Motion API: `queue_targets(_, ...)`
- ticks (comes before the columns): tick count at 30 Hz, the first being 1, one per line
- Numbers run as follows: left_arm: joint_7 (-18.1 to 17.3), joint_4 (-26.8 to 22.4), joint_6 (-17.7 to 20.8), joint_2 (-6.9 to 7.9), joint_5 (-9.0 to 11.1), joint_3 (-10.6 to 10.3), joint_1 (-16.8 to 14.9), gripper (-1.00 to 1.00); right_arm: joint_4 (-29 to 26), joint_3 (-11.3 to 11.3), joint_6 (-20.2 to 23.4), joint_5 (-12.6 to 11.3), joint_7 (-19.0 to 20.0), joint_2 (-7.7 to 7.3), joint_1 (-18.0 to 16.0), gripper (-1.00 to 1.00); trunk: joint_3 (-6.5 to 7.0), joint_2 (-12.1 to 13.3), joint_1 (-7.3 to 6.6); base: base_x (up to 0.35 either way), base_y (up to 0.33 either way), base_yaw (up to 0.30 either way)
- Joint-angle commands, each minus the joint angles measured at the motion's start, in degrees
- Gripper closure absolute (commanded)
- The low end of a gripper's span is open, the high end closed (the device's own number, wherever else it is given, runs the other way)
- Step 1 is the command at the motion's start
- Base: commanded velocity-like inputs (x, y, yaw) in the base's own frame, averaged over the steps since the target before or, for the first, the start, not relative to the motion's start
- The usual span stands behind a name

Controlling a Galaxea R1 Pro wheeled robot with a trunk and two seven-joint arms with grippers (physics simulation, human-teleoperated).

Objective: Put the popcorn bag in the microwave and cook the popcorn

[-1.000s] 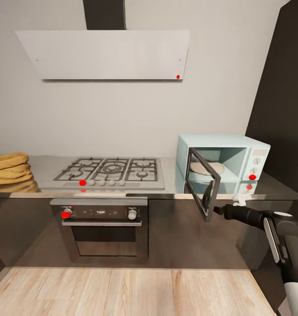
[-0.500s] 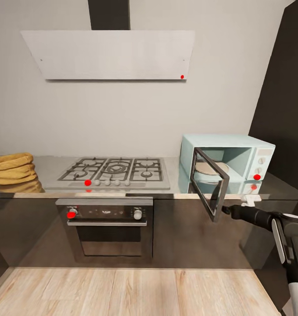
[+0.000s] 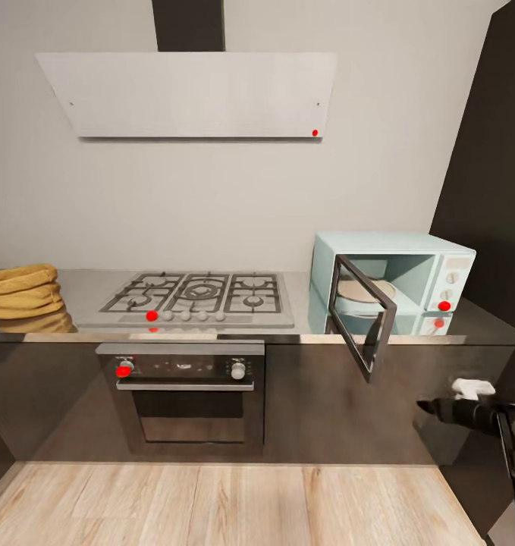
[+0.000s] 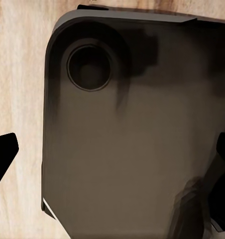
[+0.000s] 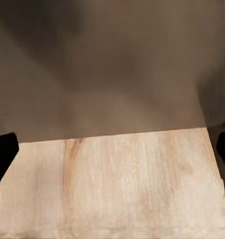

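The golden-brown popcorn bag (image 3: 18, 292) sits at the far left of the steel countertop (image 3: 303, 315). At the right end stands the pale blue microwave (image 3: 439, 262), its dark glass door (image 3: 361, 318) swung open toward me and a round turntable (image 3: 363, 290) showing inside. My right gripper (image 3: 426, 407) (image 5: 112, 154) hangs open below the door, level with the dark cabinet fronts and facing cabinet and floor. The left gripper (image 4: 112, 159) is open too, pointing down at my own dark base. The popcorn bag is in plain view.
A gas hob (image 3: 196, 297) with black grates fills the middle of the worktop, with a steel oven (image 3: 183, 390) under it and a white hood (image 3: 189, 95) above. A tall dark cabinet (image 3: 492, 189) bounds the right side. Pale wood floor (image 3: 227, 504) lies before the cabinets.
The view shifted slightly at first. My right gripper has dropped from beside the door's lower corner to well below the countertop edge. The door stays open.
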Motion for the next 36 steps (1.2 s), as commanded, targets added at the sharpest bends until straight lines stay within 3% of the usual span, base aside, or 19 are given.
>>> queue_targets(1,0.09,-0.03,-0.10,-0.02,0.53,0.02,0.00,-1.00,2.47,-2.59,-2.83,3.18,0.62,0.00,1.00,-1.00,-0.05,-0.03,0.00,0.000,0.000,0.000)
queue_targets(4,0.09,-0.03,-0.10,0.00,0.53,0.03,0.03,-1.00,8.41,-7.71,-9.31,8.28,0.61,-0.02,3.92,-1.00,-0.05,-0.03,0.00,0.000,0.000,0.000)
queue_targets(5,0.09,-0.03,-0.09,-0.01,0.53,0.02,0.03,-1.00,13.21,-9.67,-12.20,10.45,0.55,-0.02,5.34,-1.00,-0.05,-0.03,0.00,0.000,0.000,0.000)
queue_targets(9,0.09,-0.03,-0.12,0.06,0.53,0.06,0.03,-1.00,24.02,-11.13,-18.21,11.63,-2.70,0.01,7.90,-1.00,-0.05,-0.03,0.00,0.000,0.000,0.000)
queue_targets(11,0.09,-0.02,-0.13,0.07,0.53,0.08,0.04,-1.00,29.18,-11.24,-22.12,11.71,-6.35,0.13,8.05,-1.00,-0.05,-0.03,0.00,0.000,0.000,0.000)
queue_targets(14,0.09,0.03,-0.10,0.07,0.56,0.09,0.01,-1.00,45.50,-11.28,-29.84,11.81,-16.35,-0.05,8.13,-1.00,-0.05,-0.03,0.00,0.000,0.000,0.000)
queue_targets(18,0.09,0.05,-0.13,0.07,0.56,0.11,0.03,-1.00,62.06,-10.68,-40.17,12.09,-27.76,0.37,9.11,-1.00,-0.05,-0.03,0.00,0.000,0.000,0.000)
queue_targets(21,0.09,0.05,-0.13,0.04,0.56,0.18,0.04,-1.00,64.43,-10.61,-42.51,12.46,-30.82,1.19,14.84,-1.00,-0.05,-0.03,0.00,0.000,0.000,0.000)
queue_targets(22,0.09,0.05,-0.13,0.06,0.57,0.18,0.03,-1.00,64.67,-10.64,-43.02,12.47,-31.59,2.14,16.51,-1.00,-0.05,-0.03,0.00,0.000,0.000,0.000)
queue_targets(25,0.09,0.06,-0.08,-0.01,0.54,0.18,0.03,-1.00,64.89,-10.69,-46.94,12.52,-34.58,6.80,20.51,-1.00,-0.05,-0.03,0.00,0.000,0.000,0.000)
queue_targets(27,0.11,0.06,-0.05,0.05,0.60,0.18,0.03,-1.00,64.90,-10.69,-47.64,12.55,-35.83,8.15,21.18,-1.00,-0.05,-0.03,0.00,0.000,0.000,0.000)
queue_targets(33,0.10,0.06,-0.06,0.13,0.72,-0.06,0.02,-1.00,64.91,-10.70,-48.03,12.64,-36.64,8.75,21.49,-1.00,-0.05,-0.03,0.00,0.000,0.000,0.000)
queue_targets(36,0.09,0.02,-0.11,0.95,0.29,-0.39,0.03,-1.00,64.91,-10.65,-47.97,12.65,-36.67,8.63,21.50,-1.00,-0.05,-0.03,0.00,0.000,0.000,0.000)
